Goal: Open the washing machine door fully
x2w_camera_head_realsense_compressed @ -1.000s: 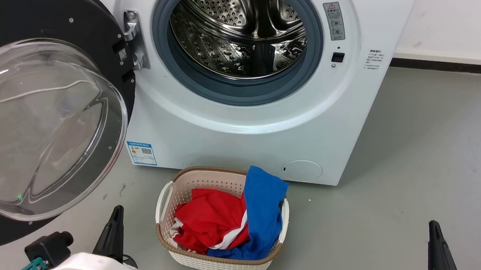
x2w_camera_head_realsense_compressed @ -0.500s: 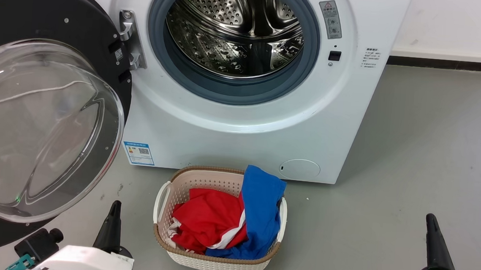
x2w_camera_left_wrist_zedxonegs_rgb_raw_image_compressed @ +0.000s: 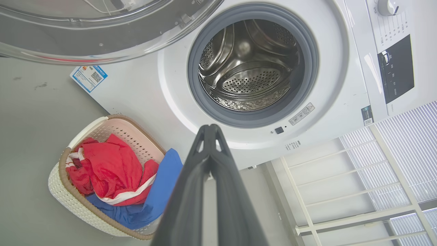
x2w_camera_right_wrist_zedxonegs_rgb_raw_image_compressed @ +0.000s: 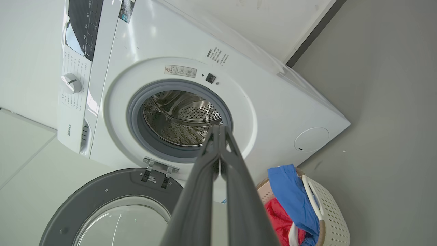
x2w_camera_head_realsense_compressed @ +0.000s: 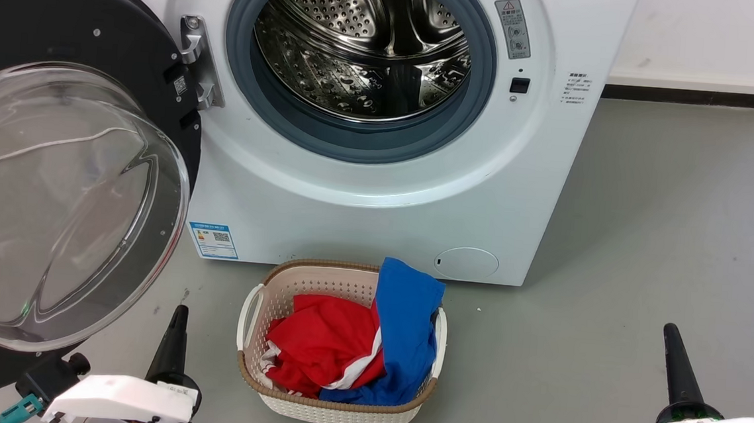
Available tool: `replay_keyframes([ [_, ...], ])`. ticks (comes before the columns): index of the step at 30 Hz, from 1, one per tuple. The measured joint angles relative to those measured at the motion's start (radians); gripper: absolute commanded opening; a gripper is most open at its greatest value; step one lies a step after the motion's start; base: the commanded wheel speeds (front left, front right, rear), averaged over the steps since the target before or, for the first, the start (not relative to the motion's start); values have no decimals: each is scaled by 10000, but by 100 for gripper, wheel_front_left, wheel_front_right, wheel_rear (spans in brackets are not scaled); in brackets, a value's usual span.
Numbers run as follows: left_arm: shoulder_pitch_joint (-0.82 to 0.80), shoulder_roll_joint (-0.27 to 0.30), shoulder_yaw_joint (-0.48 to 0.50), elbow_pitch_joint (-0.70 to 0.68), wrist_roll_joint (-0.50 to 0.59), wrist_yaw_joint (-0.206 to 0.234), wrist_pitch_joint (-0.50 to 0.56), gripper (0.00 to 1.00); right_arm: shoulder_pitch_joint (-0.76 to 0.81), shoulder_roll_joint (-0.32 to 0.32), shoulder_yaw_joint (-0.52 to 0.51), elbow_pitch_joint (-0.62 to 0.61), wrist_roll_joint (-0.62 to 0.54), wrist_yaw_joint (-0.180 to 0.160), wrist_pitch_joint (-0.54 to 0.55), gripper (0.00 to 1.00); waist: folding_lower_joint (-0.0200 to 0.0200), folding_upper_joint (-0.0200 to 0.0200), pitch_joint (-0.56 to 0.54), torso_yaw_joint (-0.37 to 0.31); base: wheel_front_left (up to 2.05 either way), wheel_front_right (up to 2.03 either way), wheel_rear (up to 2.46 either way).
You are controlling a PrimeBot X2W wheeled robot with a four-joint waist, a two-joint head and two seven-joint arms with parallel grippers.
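**Door swung wide, both jaws shut and empty**

From the head view I saw the washing machine door (x2w_camera_head_realsense_compressed: 66, 203) hanging off its metal hinge (x2w_camera_head_realsense_compressed: 196, 59) on the left side of the washing machine (x2w_camera_head_realsense_compressed: 378, 198). It stood well clear of the drum opening (x2w_camera_head_realsense_compressed: 361, 51). Its inner face was turned toward me, the clear glass bowl bulging out of the black ring. The grey rubber ring and the steel drum behind it were fully exposed.

The left jaws were pressed together tip to tip and held nothing. They pointed up from the lower left of that view, just beside the bottom edge of the door's glass bowl. As far as I could tell they did not touch it. The right jaws were likewise closed and empty, low at the right, above bare floor (x2w_camera_head_realsense_compressed: 648, 224) and well apart from the machine.

A laundry basket (x2w_camera_head_realsense_compressed: 336, 411) stood on the floor just in front of the washer, below the drum opening and between the two arms. A red garment (x2w_camera_head_realsense_compressed: 321, 350) lay in it, and a blue garment (x2w_camera_head_realsense_compressed: 409, 326) was draped over its right rim. The small round filter cover (x2w_camera_head_realsense_compressed: 466, 263) sat low on the washer's front, just behind the basket.
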Motion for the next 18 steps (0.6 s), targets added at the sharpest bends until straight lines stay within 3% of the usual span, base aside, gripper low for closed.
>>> replay_keyframes([
  [18, -310, 0, 176, 136, -2132, -77, 527, 0, -442, -8, -6, 364, 1992, 0, 518, 0, 0, 0, 35, -122, 0, 0, 0],
])
